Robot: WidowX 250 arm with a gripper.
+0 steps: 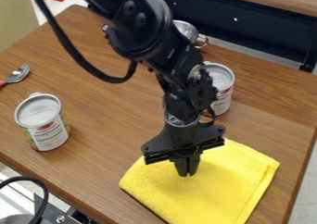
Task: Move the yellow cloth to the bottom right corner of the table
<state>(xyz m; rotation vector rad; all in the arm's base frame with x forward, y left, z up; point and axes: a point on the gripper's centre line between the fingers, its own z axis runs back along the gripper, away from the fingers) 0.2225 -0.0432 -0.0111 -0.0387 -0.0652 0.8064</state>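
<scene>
One yellow cloth (201, 195), soft-textured and folded into a rough square, lies at the lower right of the frame. One black gripper (187, 174) stands over its upper part, fingers drawn together at the tips; whether they pinch any fabric cannot be told. Cans number two, both cylindrical with pale lids and printed labels: a left can (42, 122) and a right can (221, 90), the latter partly behind the arm. One metal spoon (19, 74), red-handled, at left edge. One shiny metal vessel (186, 29), upper centre, partly hidden. One wood-grain table (99, 96) beneath.
</scene>
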